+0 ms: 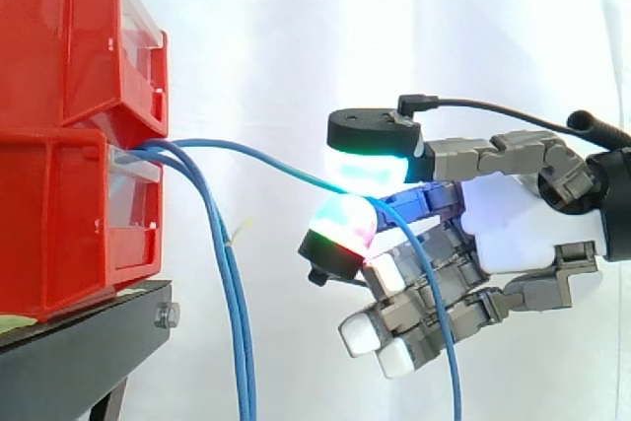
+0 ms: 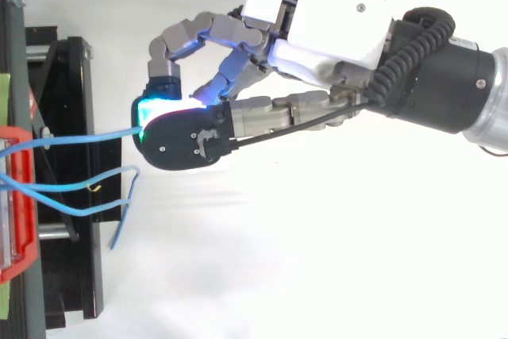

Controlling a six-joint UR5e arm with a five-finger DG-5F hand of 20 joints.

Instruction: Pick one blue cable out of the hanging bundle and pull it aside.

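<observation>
at the left, a bundle [image 1: 239,332] of cables is seen to emerge from the front of the red bins [image 1: 79,125] on the black stand [image 1: 69,352], and it is left hanging toward 6 o'clock because nothing bears on it. one blue cable [image 1: 256,153] is held out toward 3 o'clock, apart from the rest, since it is pinched between two glowing fingertips [image 1: 367,167] of the hand [image 1: 523,224], whose other fingers are curled loosely below. beyond the pinch its slack is let fall toward 6 o'clock, so the separation is judged begun and the pull aside not yet finished.
</observation>
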